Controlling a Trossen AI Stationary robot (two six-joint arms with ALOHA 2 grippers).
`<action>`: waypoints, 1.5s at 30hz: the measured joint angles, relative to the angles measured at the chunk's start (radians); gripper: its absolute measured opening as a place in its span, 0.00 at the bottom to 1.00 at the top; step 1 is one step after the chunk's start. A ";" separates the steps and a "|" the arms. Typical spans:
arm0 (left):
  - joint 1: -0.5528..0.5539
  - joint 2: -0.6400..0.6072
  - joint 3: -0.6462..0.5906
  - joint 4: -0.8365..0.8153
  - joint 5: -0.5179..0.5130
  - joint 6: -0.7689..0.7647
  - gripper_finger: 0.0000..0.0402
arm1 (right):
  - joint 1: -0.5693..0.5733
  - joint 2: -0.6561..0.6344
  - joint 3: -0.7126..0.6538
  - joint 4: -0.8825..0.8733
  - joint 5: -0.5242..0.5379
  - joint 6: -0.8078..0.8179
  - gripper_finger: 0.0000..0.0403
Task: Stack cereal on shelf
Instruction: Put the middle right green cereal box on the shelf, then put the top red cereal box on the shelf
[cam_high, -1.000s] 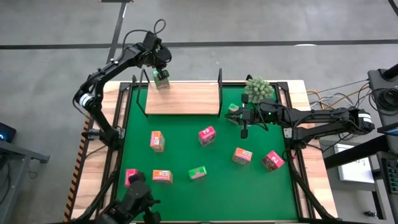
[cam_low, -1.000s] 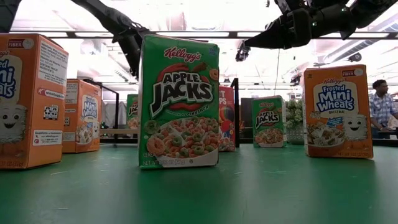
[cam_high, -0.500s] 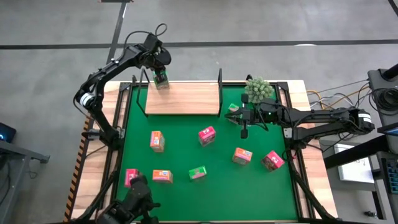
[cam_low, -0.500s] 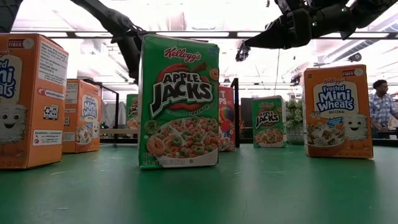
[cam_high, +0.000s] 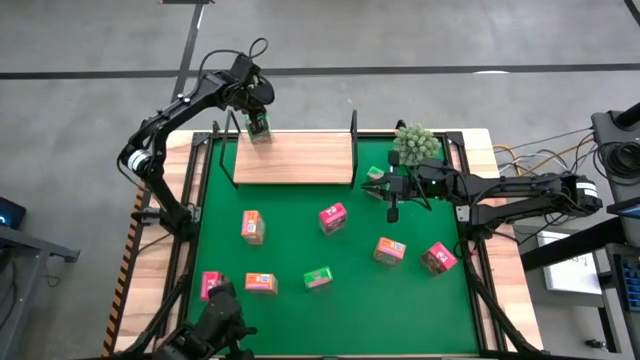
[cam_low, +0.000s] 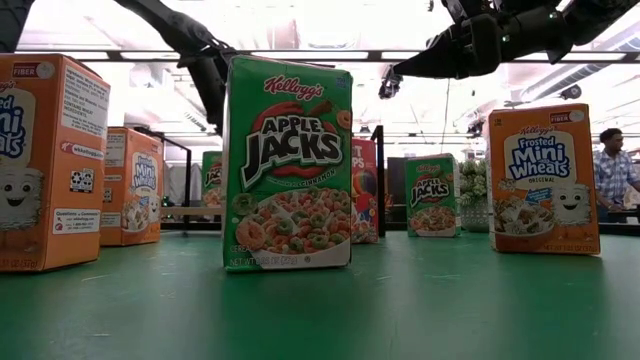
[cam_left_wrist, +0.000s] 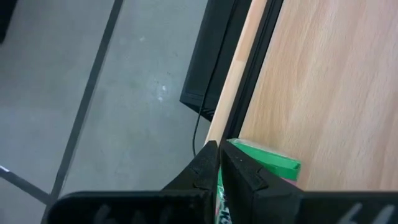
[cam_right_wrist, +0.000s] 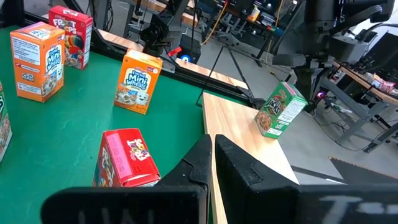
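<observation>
Green matting covers the table seen from above, with a pale wooden shelf lying across its upper middle, black wire brackets at both ends. At the shelf's upper left corner, the left gripper is shut with nothing between its fingers, right by a green cereal box at the shelf's back edge; the right wrist view shows the same box leaning at an angle over the wood. Just right of the shelf, the right gripper hangs with its fingers pressed together and nothing between them, beside another green box and a small bushy plant. Seven more boxes are scattered on the mat in the lower half of the frame: an orange one at centre left, a pink one in the middle, an orange one and a pink one to the right, and along the bottom a pink one, an orange one and a green one.
</observation>
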 joint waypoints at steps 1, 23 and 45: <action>0.000 -0.001 0.005 -0.004 0.000 -0.004 0.00 | 0.000 0.000 0.000 0.000 0.000 0.000 0.03; -0.353 -0.379 -0.174 0.139 0.235 -0.315 0.00 | 0.000 0.000 0.022 0.032 0.000 0.058 0.03; -0.516 -0.878 -0.774 0.760 0.230 -0.431 0.00 | 0.003 0.060 0.245 -0.216 -0.002 0.233 0.03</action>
